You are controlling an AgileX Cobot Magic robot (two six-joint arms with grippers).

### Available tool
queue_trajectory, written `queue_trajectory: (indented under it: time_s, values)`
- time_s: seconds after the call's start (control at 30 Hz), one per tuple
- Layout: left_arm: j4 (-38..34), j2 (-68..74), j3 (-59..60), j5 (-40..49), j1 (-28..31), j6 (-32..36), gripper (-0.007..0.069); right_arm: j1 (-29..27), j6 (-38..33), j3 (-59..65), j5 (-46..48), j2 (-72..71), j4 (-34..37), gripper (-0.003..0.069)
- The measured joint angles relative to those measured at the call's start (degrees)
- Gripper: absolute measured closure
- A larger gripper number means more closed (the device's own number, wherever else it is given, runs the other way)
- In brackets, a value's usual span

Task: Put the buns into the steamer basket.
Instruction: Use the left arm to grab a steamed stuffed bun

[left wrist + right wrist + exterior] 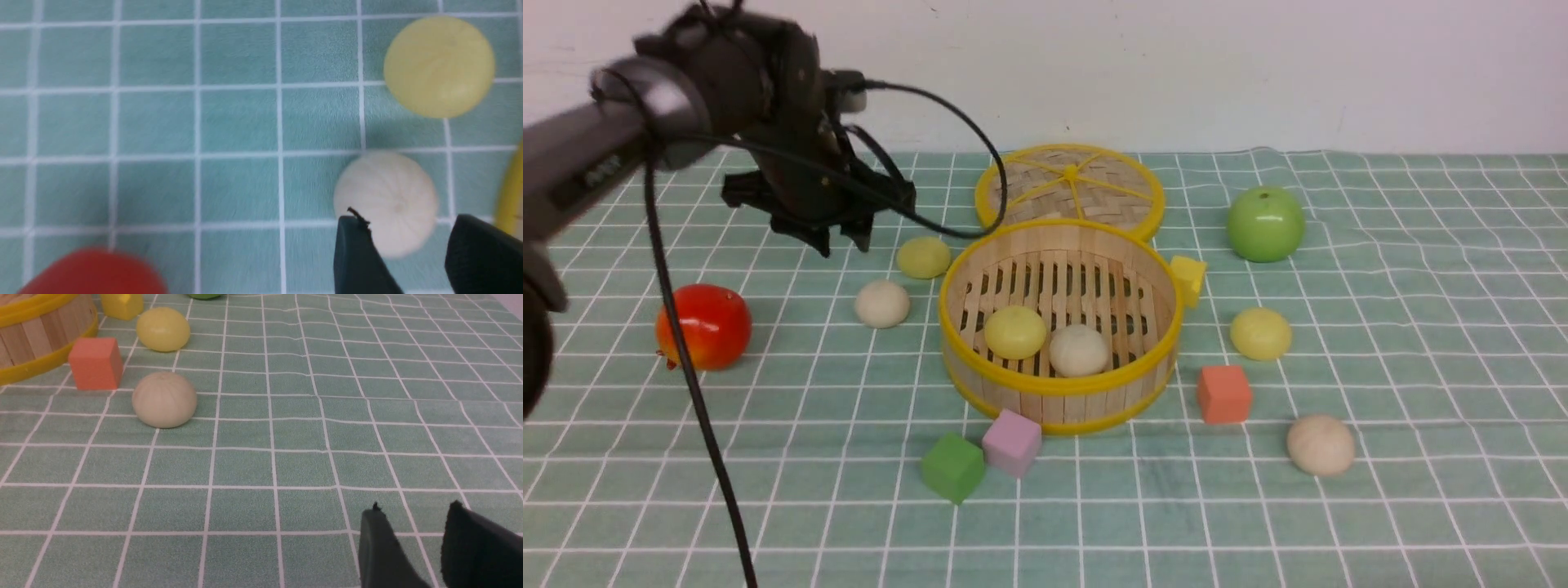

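I count six buns, three pale yellow and three beige-white. Two lie inside the steamer basket [1058, 384] at the centre of the frame, a yellow bun [1014, 331] and a beige bun [1079, 349] side by side on the slotted floor near the front wall. Two more rest on the checked cloth [1421, 343] just left of the basket, one yellow bun [924, 257] behind one beige bun [882, 304]. The last two lie right of the basket: a yellow bun [1261, 333] at mid-height and a beige bun [1321, 444] lower down.

The left gripper [840, 242] hangs in the upper left of the frame, clear of the cloth. Its fingers are apart with nothing clamped, and its wrist camera looks down on the beige bun [386, 200] there. The right gripper [414, 512] shows only in its own wrist camera, fingers apart and empty above the cloth.

Around the basket I see one woven lid [1070, 184], one green apple [1265, 224] and one red fruit [704, 327]. There are also four cubes: yellow [1188, 279], orange [1223, 394], pink [1011, 442] and green [952, 467].
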Motion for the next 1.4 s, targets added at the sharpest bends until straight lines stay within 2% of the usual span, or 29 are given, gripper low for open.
queue_trajectory:
  time_s: [0.43,0.97,1.07,1.4]
  values:
    - [-3.55,4.08,-0.05,-2.85,-0.1,0.05,0.032,0.0,0.0,0.0,0.0,0.0,0.0,0.0421]
    - [-3.71,6.74,-0.2,-3.43,-0.17,-1.47,0.0328,0.0,0.0,0.0,0.0,0.0,0.0,0.0421]
    - [-3.71,6.82,-0.29,-3.53,-0.17,-1.47,0.0349,0.0,0.0,0.0,0.0,0.0,0.0,0.0421]
    - [-3.71,6.47,-0.49,-2.16,-0.17,-1.47,0.0572,0.0,0.0,0.0,0.0,0.0,0.0,0.0421]
